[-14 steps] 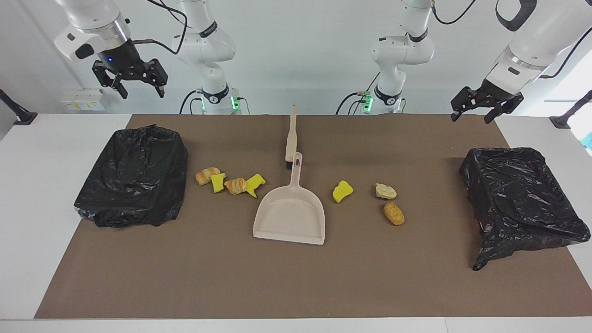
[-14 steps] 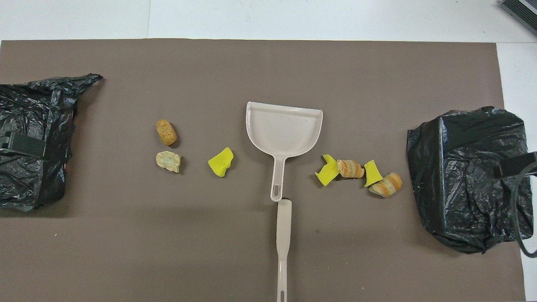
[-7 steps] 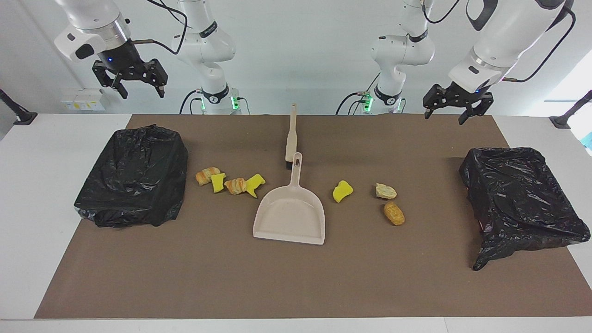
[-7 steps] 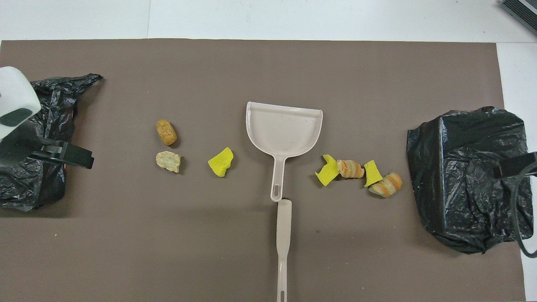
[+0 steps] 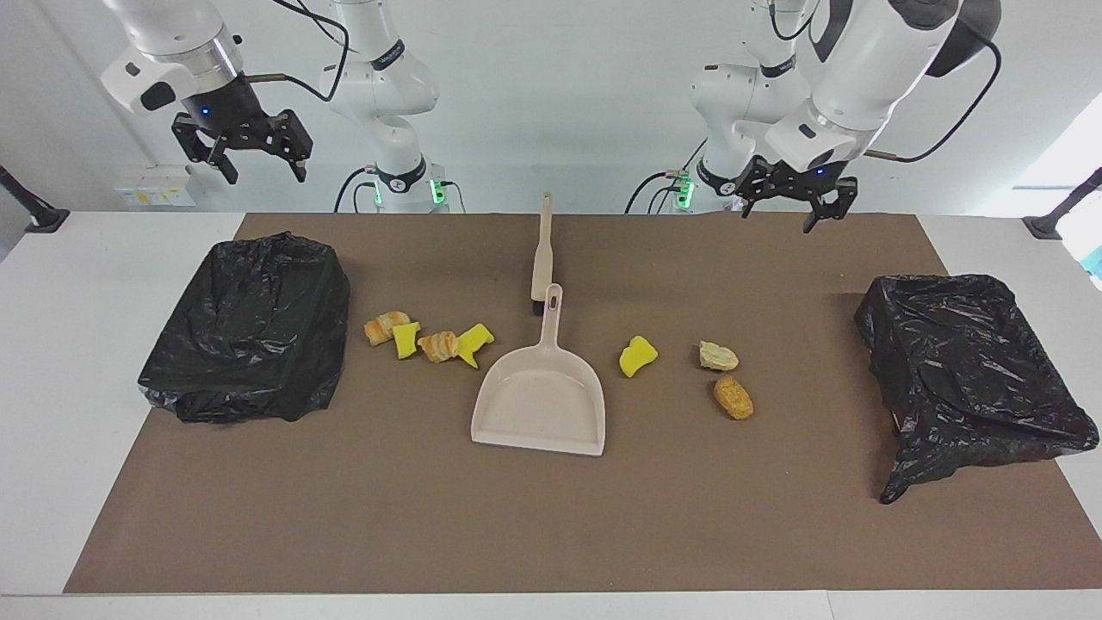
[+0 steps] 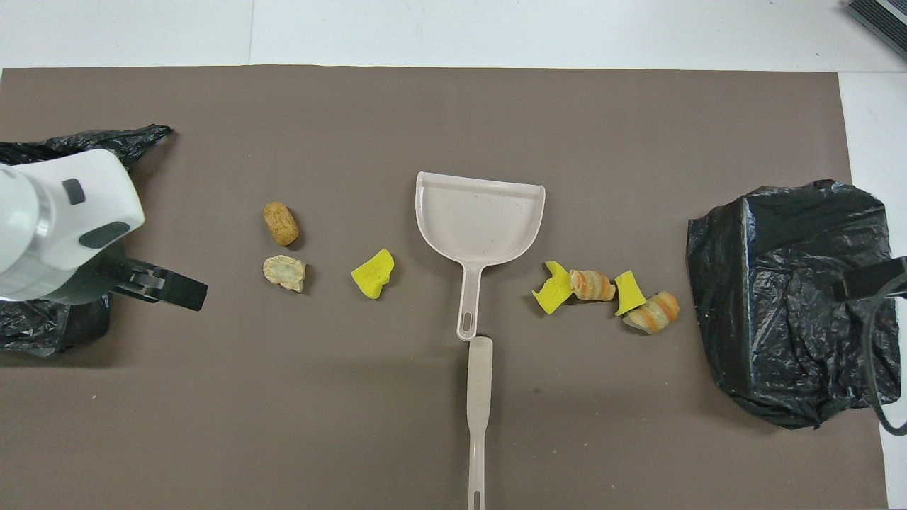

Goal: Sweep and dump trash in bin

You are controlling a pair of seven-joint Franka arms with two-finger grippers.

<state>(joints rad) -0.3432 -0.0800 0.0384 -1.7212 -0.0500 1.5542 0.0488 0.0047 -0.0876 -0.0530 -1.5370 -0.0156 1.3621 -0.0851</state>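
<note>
We see a brown mat [image 5: 551, 525] on a white table [image 5: 69, 344], w/ a beige dustpan [image 5: 541, 405] at centre, its handle toward the robots. A beige brush [image 5: 541, 250] lies just nearer the robots, its head almost touching the pan's handle tip.

Trash, seven scraps on the mat:
- Four bunched beside the pan, toward the right arm's end: striped bread chunk [image 5: 385, 326], yellow sponge bit [image 5: 405, 339], second bread chunk [image 5: 438, 345], yellow sponge bit [image 5: 473, 343].
- Three toward the left arm's end: yellow sponge piece [image 5: 637, 356], pale tan chunk [image 5: 717, 355], orange-brown chunk [image 5: 733, 397].

A black-bagged bin [image 5: 250, 327] sits at the right arm's end; another bagged bin [image 5: 968, 370] at the left arm's end.

Left gripper [image 5: 796, 196] hangs high over its own end of the mat, fingers spread wide, holding nothing. Right gripper [image 5: 250, 146] waits aloft above its bin's end, fingers likewise wide, empty.
</note>
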